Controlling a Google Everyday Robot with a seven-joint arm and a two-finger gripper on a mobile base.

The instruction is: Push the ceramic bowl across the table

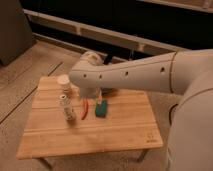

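Gripper [100, 96] raised just behind green sponge [102, 108], beside ceramic bowl [111, 92]; we judge it poised to shove bowl across table [125, 132]. Gripper part open.

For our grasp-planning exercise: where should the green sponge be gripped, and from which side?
Probably across its long sides, from straight above: the green sponge lies flat on the table, so only its side faces offer grip. The gripper sits just behind it, under the arm, mostly hidden.

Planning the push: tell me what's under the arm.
The green sponge shows at the arm's lower edge. The arm covers the gripper and nearly all of the ceramic bowl.
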